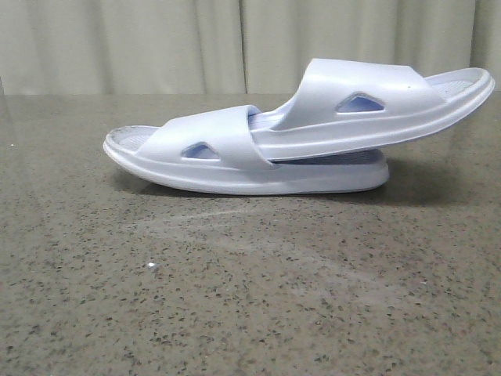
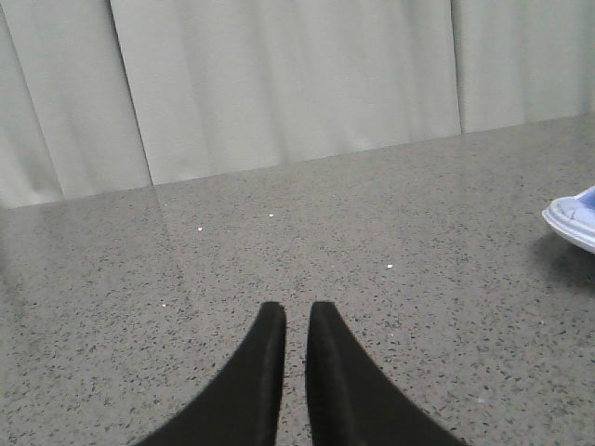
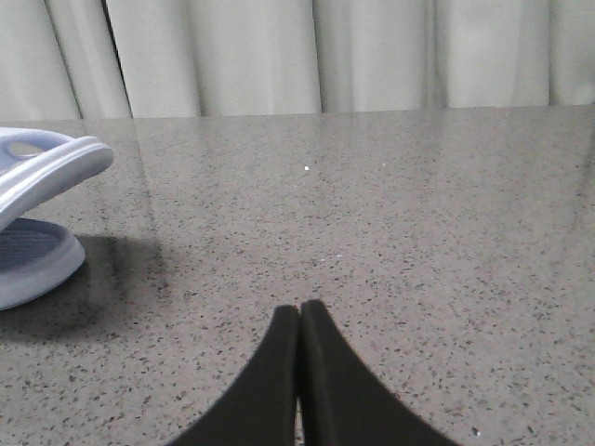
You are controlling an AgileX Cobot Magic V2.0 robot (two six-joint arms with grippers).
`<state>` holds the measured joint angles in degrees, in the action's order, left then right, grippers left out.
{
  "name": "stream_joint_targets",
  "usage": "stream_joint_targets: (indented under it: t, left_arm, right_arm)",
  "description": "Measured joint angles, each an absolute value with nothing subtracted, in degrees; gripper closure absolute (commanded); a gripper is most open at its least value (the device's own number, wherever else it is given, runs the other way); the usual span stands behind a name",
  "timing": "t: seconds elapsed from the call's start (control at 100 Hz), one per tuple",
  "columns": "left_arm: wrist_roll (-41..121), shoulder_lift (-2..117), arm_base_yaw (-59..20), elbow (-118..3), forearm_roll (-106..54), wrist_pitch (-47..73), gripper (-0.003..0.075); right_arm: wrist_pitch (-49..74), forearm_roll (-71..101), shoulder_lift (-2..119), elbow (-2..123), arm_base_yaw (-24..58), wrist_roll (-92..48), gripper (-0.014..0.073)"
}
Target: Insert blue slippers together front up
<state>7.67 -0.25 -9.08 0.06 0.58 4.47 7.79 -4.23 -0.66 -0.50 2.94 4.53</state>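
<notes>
Stretching across the near part of the scene is a bare speckled grey-brown bench [image 1: 250, 305] with a faintly glossy surface and a few pale smudges.

Past the middle of the bench lie the blue slippers [image 1: 313, 133], pale lavender-blue foam slides, nested together side-on. The lower slipper [image 1: 203, 160] rests flat on the bench, one end of its sole pointing left. The upper slipper [image 1: 376, 102] has one end pushed in under the lower one's wide strap, and its other end rises tilted toward the right, clear of the bench. Each strap shows a triangular cutout.

Neither arm appears in the front view. In the left wrist view, the left tool [image 2: 296, 311] hovers over bare bench, its two black fingers nearly together with a thin gap, gripping nothing; a slipper end shows near it. In the right wrist view, the right tool [image 3: 298, 308] is closed, fingertips touching, empty, well apart from the slippers.

Pale pleated curtains [image 1: 156, 47] hang behind the far edge.
</notes>
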Motion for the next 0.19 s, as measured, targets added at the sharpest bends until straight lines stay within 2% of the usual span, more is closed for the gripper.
stream_joint_targets:
  t: [0.19]
  left_arm:
    - [7.7,-0.2,-9.1,0.1,0.6,4.5,0.0704]
  right_arm:
    - [7.8,-4.2,-0.7,-0.5,2.9,4.5,0.0701]
